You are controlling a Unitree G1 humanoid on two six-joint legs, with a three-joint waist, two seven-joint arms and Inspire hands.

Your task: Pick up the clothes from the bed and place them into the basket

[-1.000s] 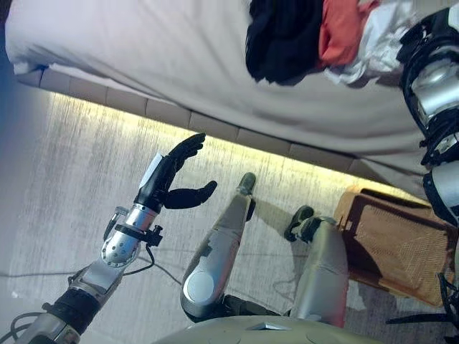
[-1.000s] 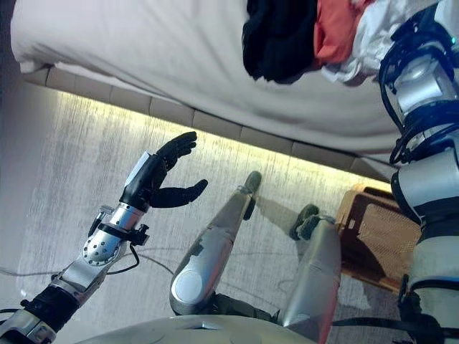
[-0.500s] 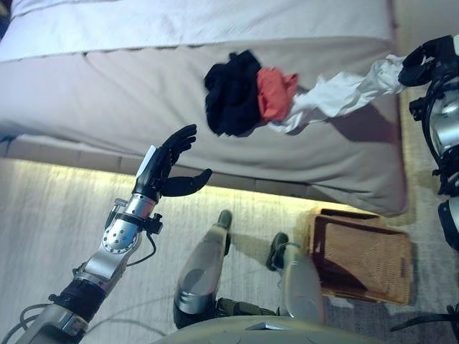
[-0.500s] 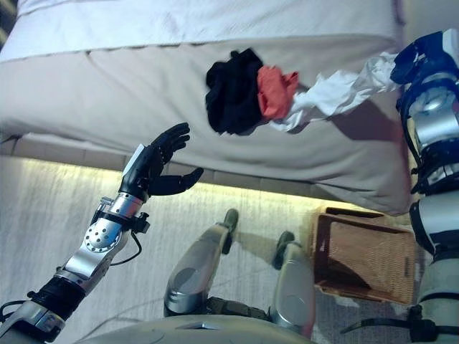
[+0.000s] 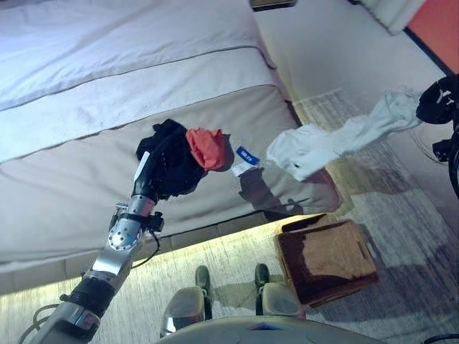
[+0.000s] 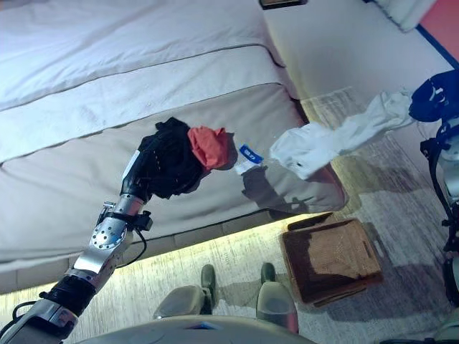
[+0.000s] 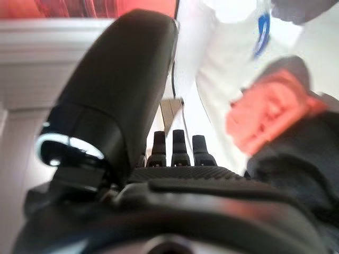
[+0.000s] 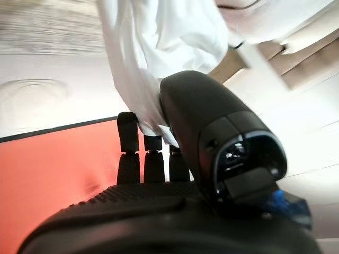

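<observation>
Left eye view: my right hand (image 5: 439, 100) is up at the right edge, fingers and thumb pinched on one end of a crumpled white cotton garment (image 5: 326, 140). The garment is stretched out in the air between that hand and the bed corner; its bunched lower end hangs above the corner, not resting flat. A small blue tag (image 5: 246, 153) sits on a white scrap just beside the pile on the bed.

Right wrist view: white fabric (image 8: 153, 58) runs down between my thumb and fingers (image 8: 128, 143), clamped there.

A crumpled black fabric garment (image 5: 168, 165) and a bunched orange-red cloth (image 5: 206, 147) lie touching each other on the beige bed cover (image 5: 57, 186), near the bed's front edge.

My left hand (image 6: 140, 175) is raised in front of the black garment; dark on dark, so contact is unclear. Left wrist view shows its fingers (image 7: 181, 145) straight and the thumb apart, nothing in the grasp.

The brown rectangular woven basket (image 5: 326, 259) sits on the grey carpet (image 5: 401, 215) below the bed corner, almost under the hanging white garment. No clothes visible in it.
</observation>
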